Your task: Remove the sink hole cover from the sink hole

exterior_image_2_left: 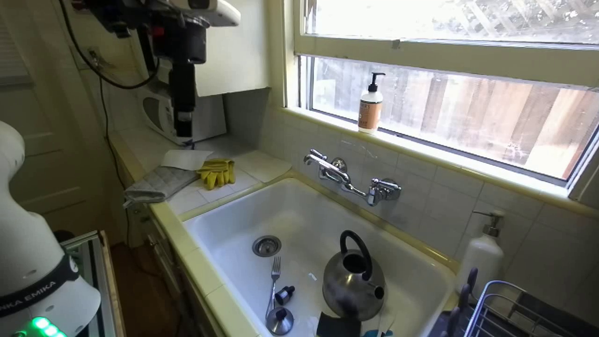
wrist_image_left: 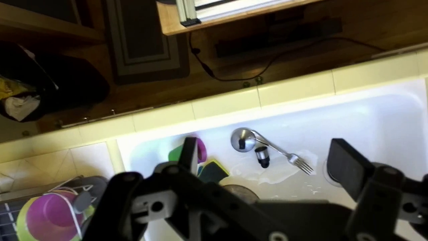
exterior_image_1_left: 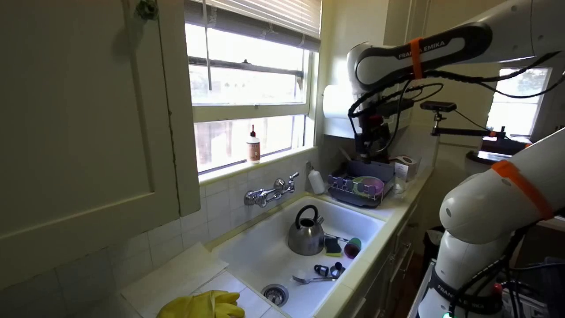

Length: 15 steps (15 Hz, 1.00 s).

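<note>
The sink hole is at one end of the white sink (exterior_image_2_left: 299, 201). A round metal sink hole cover (exterior_image_2_left: 266, 245) appears to sit in it; it also shows in an exterior view (exterior_image_1_left: 274, 294). In the wrist view the sink hole (wrist_image_left: 329, 175) is mostly hidden behind the right finger. My gripper (wrist_image_left: 264, 147) is open, with nothing between its fingers, pointing down. It hangs well above the sink in both exterior views (exterior_image_1_left: 371, 155) (exterior_image_2_left: 184, 127) and touches nothing.
In the sink are a steel kettle (exterior_image_2_left: 354, 285), a fork (exterior_image_2_left: 275, 269), a small black-and-metal piece (exterior_image_2_left: 284, 295), a round metal piece (exterior_image_2_left: 280, 321), a sponge (exterior_image_1_left: 332, 246) and a cup (exterior_image_1_left: 352, 248). A faucet (exterior_image_2_left: 339, 175) juts over it. A dish rack (exterior_image_1_left: 362, 179) and gloves (exterior_image_2_left: 217, 172) flank it.
</note>
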Available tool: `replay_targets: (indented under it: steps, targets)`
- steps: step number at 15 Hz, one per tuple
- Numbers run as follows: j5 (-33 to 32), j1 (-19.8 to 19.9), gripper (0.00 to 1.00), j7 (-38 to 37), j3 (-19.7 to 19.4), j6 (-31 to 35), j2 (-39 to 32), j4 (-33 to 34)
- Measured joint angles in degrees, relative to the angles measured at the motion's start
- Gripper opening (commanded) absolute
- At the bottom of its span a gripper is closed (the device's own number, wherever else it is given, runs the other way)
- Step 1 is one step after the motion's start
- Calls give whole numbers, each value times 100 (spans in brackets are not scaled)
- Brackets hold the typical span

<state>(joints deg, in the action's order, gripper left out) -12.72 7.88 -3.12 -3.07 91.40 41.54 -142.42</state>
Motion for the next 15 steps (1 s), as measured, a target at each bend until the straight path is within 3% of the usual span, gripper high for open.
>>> replay_targets:
  steps: [8, 11, 15]
  targets:
    - [572, -268, 100, -99, 8, 2346, -956, -1052]
    - [599, -272, 100, -99, 13, 2547, -1300, -1076]
    - [599, -269, 100, -99, 14, 2547, -1216, -1053]
